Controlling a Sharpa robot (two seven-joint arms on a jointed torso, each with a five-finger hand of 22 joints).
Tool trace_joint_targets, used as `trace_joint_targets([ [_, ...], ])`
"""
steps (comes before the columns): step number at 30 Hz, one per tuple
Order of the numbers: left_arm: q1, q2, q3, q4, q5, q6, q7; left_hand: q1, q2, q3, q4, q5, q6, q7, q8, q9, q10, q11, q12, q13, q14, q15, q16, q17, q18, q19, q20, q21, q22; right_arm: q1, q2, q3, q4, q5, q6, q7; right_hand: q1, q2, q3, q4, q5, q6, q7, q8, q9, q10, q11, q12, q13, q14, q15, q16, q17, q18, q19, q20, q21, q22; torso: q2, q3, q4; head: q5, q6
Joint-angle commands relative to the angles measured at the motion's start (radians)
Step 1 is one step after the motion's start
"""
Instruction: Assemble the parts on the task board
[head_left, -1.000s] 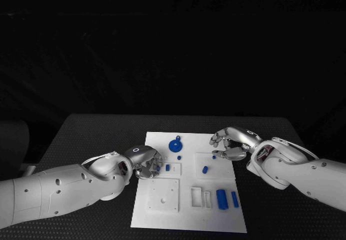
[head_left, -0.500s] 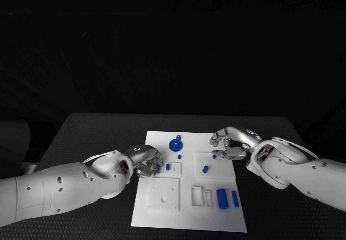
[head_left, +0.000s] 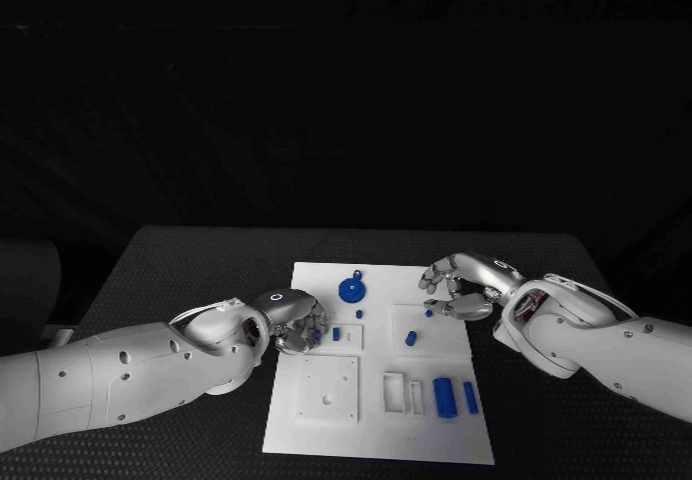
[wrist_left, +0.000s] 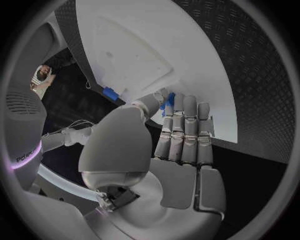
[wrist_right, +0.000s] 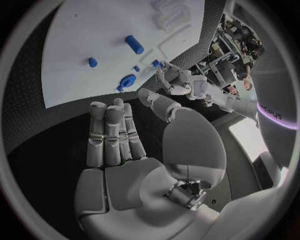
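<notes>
The white task board (head_left: 378, 372) lies mid-table. On it are a blue disc (head_left: 351, 290), several small blue pieces such as one (head_left: 411, 339) mid-board, and two blue cylinders (head_left: 443, 397) near its front right. My left hand (head_left: 293, 320) is at the board's left edge, fingertips against a small blue piece (head_left: 336, 335). In the left wrist view that piece (wrist_left: 167, 99) shows between thumb tip and straight fingers (wrist_left: 184, 132); a grip is unclear. My right hand (head_left: 459, 290) hovers over the board's right edge holding nothing, its fingers (wrist_right: 112, 132) straight and thumb apart.
The black table (head_left: 173, 270) surrounds the board. Raised white fixtures (head_left: 329, 388) and a slotted block (head_left: 394, 392) occupy the board's near half. Another small blue piece (head_left: 428, 312) lies just under my right hand.
My left hand has barely moved at the small blue piece. The right hand and the parts on the board have stayed put.
</notes>
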Motion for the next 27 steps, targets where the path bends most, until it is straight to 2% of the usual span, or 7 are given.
trace_joint_targets([
  [1, -0.006, 0.003, -0.005, -0.002, -0.009, 0.052, -0.021, 0.001, 0.009, 0.003, -0.007, 0.004, -0.002, 0.005, 0.002, 0.001, -0.005, 0.001, -0.008, -0.014, 0.003, -0.004, 0.005, 0.002, -0.014, -0.006, -0.023, 0.004, 0.022, 0.0, 0.001, 0.0, 0.001, -0.002, 0.012, 0.006, -0.005, 0.002, -0.002, 0.003, 0.006, -0.006, 0.002, 0.004, -0.001, 0.007, -0.002, -0.005, -0.001, -0.004, 0.001, 0.006, -0.002, 0.024, 0.001, -0.01, -0.005, 0.009, 0.0, -0.0003, 0.0005, 0.0, 0.001],
  [10, -0.006, -0.002, -0.005, 0.001, -0.01, 0.041, -0.019, -0.004, 0.029, 0.008, -0.014, 0.005, 0.008, 0.002, 0.008, 0.003, 0.01, 0.0, -0.028, -0.026, 0.011, -0.008, 0.01, 0.003, -0.013, 0.0, -0.026, 0.007, 0.021, 0.0, 0.001, 0.0, 0.0, -0.002, 0.012, 0.006, -0.004, 0.002, -0.002, 0.003, 0.006, -0.005, 0.001, 0.004, -0.001, 0.007, -0.002, -0.005, -0.001, -0.003, 0.001, 0.006, -0.002, 0.024, 0.001, -0.01, -0.005, 0.009, 0.0, -0.0006, -0.0006, 0.0, 0.001],
  [20, -0.006, -0.01, -0.002, 0.012, 0.033, 0.024, -0.006, -0.021, 0.068, 0.009, -0.015, 0.005, 0.013, 0.0, 0.011, 0.004, 0.032, 0.0, -0.055, -0.04, 0.021, -0.013, 0.015, 0.003, -0.013, 0.01, -0.031, 0.01, 0.021, 0.0, 0.001, 0.0, -0.001, -0.002, 0.012, 0.007, -0.004, 0.002, -0.002, 0.003, 0.006, -0.005, 0.001, 0.005, -0.001, 0.007, -0.002, -0.005, -0.002, -0.003, 0.001, 0.006, -0.002, 0.024, 0.002, -0.01, -0.006, 0.009, 0.0, -0.001, 0.0001, 0.0, 0.004],
  [27, -0.005, -0.012, 0.003, 0.018, 0.068, 0.031, 0.001, -0.025, 0.078, 0.01, -0.021, 0.006, 0.007, 0.002, 0.009, 0.003, 0.032, 0.003, -0.072, -0.047, 0.024, -0.013, 0.015, 0.002, -0.012, 0.013, -0.032, 0.01, 0.02, 0.0, 0.002, 0.0, -0.001, -0.001, 0.012, 0.007, -0.004, 0.003, -0.001, 0.004, 0.007, -0.005, 0.001, 0.005, -0.001, 0.008, -0.002, -0.005, -0.002, -0.003, 0.001, 0.007, -0.002, 0.024, 0.002, -0.01, -0.006, 0.01, 0.0, -0.0001, 0.0003, 0.0, 0.004],
])
